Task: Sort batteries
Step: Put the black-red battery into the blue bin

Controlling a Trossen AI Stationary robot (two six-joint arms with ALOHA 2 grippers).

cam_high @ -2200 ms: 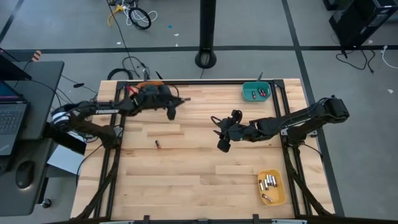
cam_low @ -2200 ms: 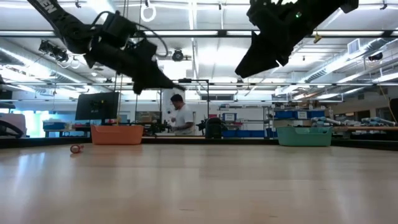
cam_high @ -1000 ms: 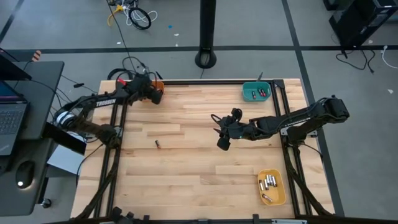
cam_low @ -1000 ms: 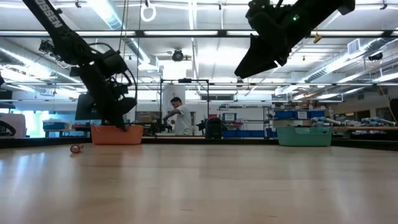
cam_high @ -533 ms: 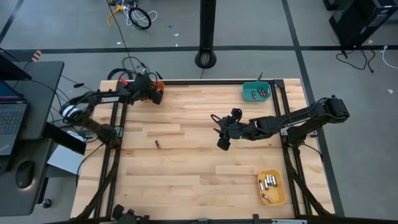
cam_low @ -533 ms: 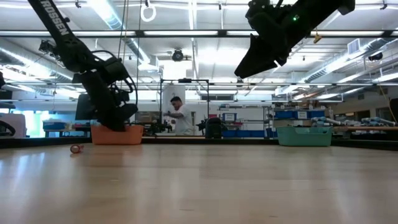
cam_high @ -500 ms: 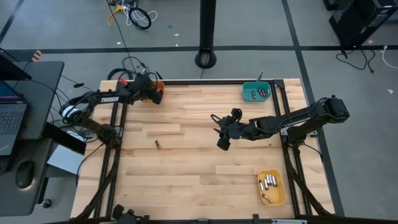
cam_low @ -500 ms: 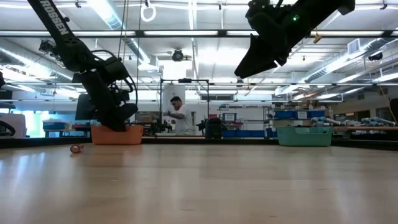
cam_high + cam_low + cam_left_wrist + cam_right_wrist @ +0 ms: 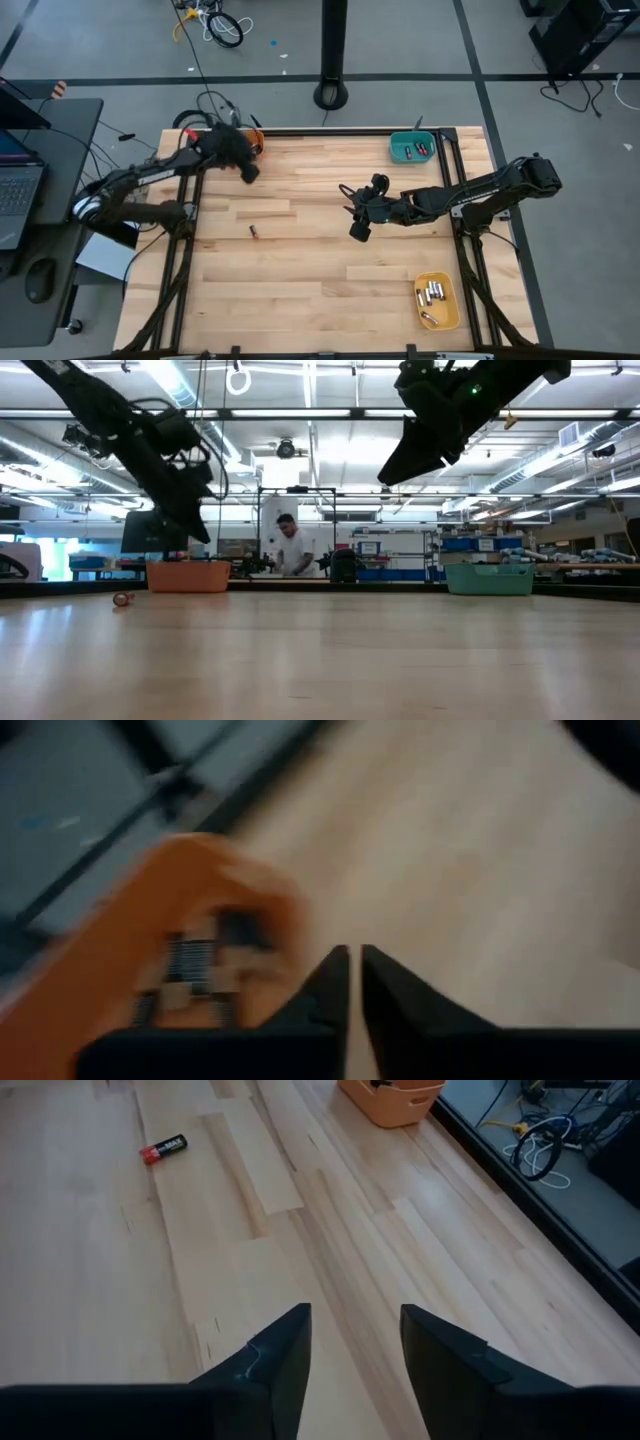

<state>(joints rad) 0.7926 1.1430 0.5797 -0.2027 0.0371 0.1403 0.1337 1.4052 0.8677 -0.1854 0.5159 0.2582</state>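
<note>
Left gripper (image 9: 250, 172) has swung off the orange bin (image 9: 256, 136) toward the table's middle, fingers nearly together and empty.
Right gripper (image 9: 358, 232) hangs mid-table, fingers apart, holding nothing; one black battery (image 9: 254, 232) lies alone on the wood, others sit in the teal bin (image 9: 411, 147) and yellow bin (image 9: 437, 301).

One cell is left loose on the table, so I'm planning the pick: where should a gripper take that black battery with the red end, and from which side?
Grip the battery at mid-length, coming straight down, fingers across its narrow width. It lies flat on the bare table, clear on all sides.
</note>
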